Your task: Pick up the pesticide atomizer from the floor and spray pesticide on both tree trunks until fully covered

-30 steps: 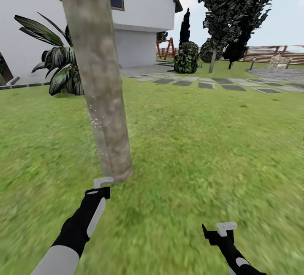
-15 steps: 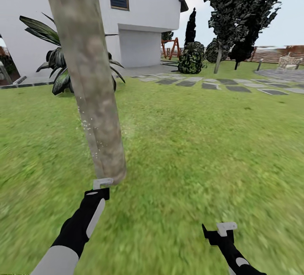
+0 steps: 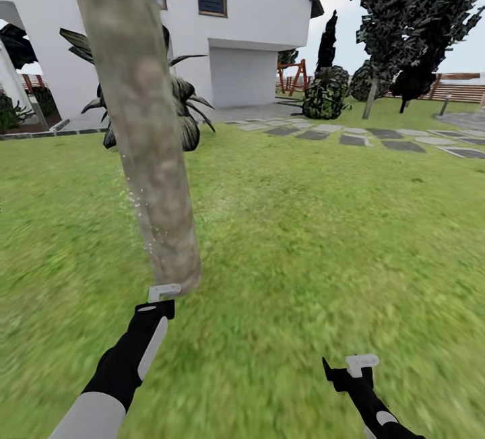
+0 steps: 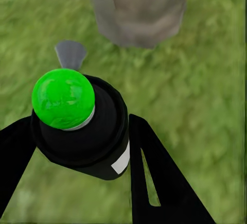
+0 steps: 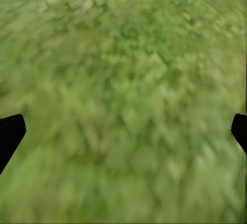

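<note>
Camera panned; house slid right. Left gripper (image 4: 77, 131) jaws clamp black pesticide atomizer (image 4: 82, 126), blank white label, glossy green cap, near mottled tree trunk (image 3: 145, 136) base, frame left. Right gripper (image 5: 123, 131) jaws apart over grass.

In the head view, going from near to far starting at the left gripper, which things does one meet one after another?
Left gripper → thick mottled grey-tan tree trunk, with fine white specks of pesticide at its edge → dark spiky-leaved plant → white house.
</note>
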